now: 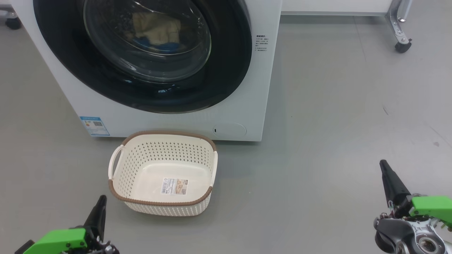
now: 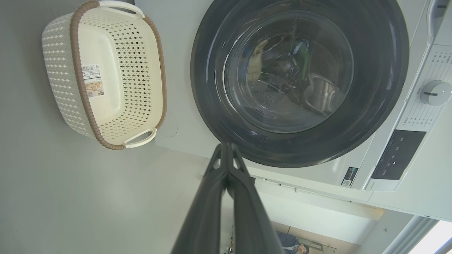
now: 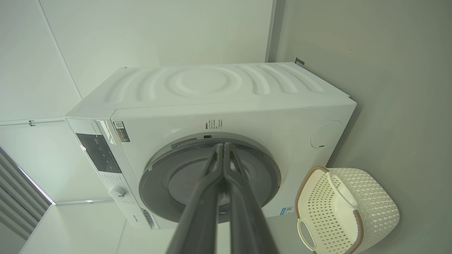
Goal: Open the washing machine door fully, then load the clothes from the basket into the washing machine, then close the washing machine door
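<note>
Floor (image 1: 335, 141), plain grey, spreads across your head view. At 11 o'clock on it stands the washing machine (image 1: 263, 88), white, with its front facing you. Its door (image 1: 229, 70) lies flush against that front, with a black rim all round and a glass bowl in the middle. At 6 o'clock of the door you see the basket (image 1: 166, 208), upright on the floor, near the machine's foot but apart from it. Behind the door glass, toward 12 o'clock, the clothes (image 1: 155, 30) lie inside the drum, cream with a blue patch. Your left gripper (image 1: 101, 199) is at 7 o'clock, near the basket's corner and not touching it. Your right gripper (image 1: 383, 165) is at 4 o'clock, well apart from the basket. Each wrist view shows you its fingers pressed together tip to tip. A label sticker (image 1: 174, 186) shows on the basket's bottom.
</note>
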`<state>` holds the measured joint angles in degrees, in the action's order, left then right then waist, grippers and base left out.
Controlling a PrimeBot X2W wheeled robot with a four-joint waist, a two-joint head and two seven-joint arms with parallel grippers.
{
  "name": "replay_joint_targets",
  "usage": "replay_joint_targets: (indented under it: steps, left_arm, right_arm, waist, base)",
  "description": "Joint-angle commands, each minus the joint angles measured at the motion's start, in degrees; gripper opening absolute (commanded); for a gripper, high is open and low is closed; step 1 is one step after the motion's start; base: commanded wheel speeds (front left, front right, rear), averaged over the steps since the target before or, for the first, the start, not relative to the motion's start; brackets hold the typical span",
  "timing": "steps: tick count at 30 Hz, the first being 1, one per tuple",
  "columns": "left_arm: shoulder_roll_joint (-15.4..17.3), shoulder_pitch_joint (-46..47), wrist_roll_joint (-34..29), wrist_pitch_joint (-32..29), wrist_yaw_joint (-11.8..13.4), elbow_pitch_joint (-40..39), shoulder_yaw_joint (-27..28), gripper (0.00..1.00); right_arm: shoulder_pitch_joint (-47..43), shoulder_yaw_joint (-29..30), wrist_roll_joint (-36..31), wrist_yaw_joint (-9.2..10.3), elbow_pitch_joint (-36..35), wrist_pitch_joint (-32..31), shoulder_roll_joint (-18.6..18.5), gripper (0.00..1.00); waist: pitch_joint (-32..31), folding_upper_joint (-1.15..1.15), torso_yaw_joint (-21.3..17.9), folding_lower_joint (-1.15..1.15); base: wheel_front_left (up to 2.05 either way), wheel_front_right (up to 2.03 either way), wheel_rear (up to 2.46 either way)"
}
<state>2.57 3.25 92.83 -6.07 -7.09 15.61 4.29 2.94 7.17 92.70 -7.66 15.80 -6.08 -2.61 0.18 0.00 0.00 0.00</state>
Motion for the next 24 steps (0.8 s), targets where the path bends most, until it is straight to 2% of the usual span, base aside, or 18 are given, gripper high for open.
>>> replay_joint_targets:
  steps: [1, 24]
  left_arm:
    - [0.42, 2.93, -0.59, -0.34, -0.40, -1.57, 2.14, 0.00]
    - [0.39, 2.94, -0.63, -0.38, -0.40, -1.57, 2.18, 0.00]
  right_arm:
    - [3.23, -0.85, -0.36, 0.17, -1.79, -0.24, -0.45, 0.00]
    - [3.24, -0.77, -0.43, 0.17, -1.79, -0.30, -0.40, 0.00]
  waist:
    - [0.00, 0.00, 0.00, 0.00]
    - [0.00, 0.00, 0.00, 0.00]
  base:
    - [0.00, 0.00, 0.00]
    - [0.00, 0.00, 0.00]
